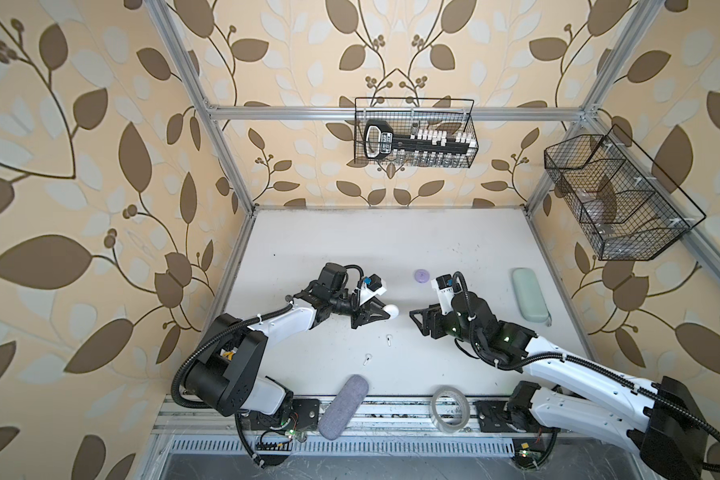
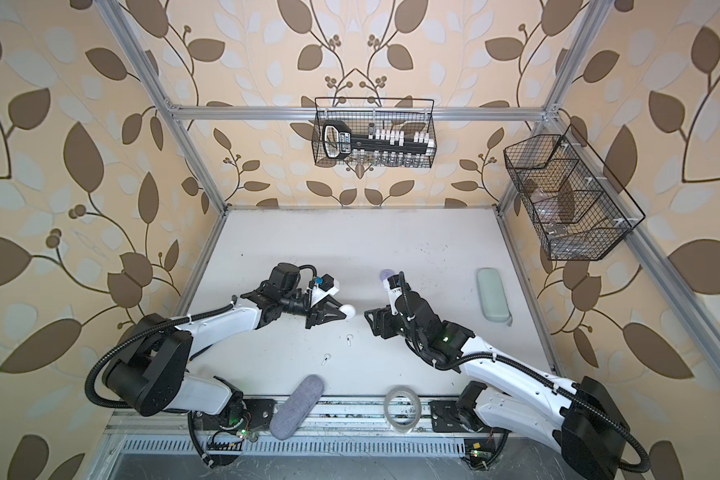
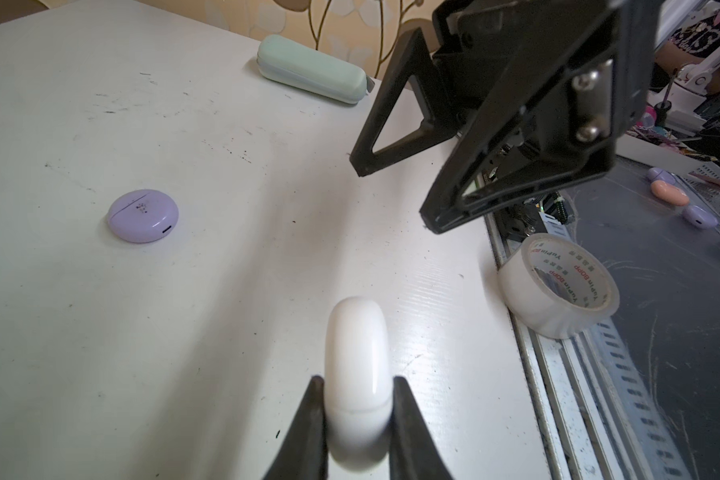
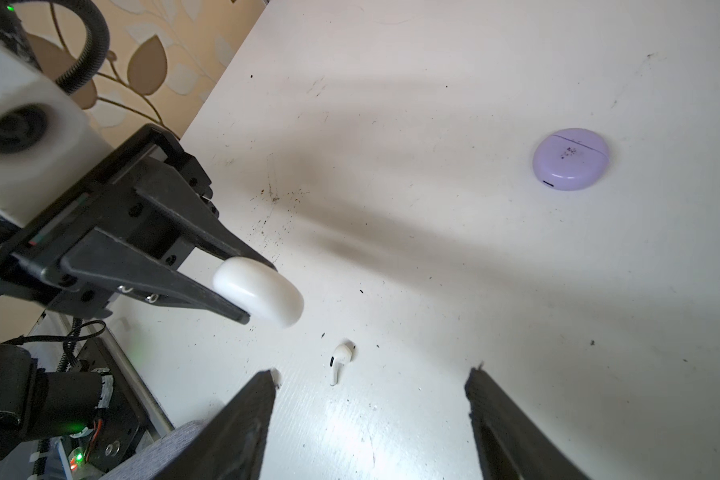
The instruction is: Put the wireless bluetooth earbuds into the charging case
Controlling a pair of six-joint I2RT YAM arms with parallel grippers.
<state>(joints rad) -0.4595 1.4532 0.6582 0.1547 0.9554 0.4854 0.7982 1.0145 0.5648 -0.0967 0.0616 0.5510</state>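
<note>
Two loose white earbuds (image 1: 388, 340) on my table (image 1: 350, 241); my left gripper (image 3: 358, 380) pinches the white case (image 3: 356, 345) (lilac case (image 3: 143, 216) sits apart), right gripper (image 4: 373, 374) spread wide, empty.

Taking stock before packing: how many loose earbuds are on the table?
2, both white. One earbud lies mid-table, in front of the held white case; the second earbud lies left of it, nearer the grey pouch. More may hide inside the closed lilac case.

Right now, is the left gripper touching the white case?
Touching. The left wrist view shows the left gripper shut on the white case, with both jaws pressed against its sides and no gap.
</note>
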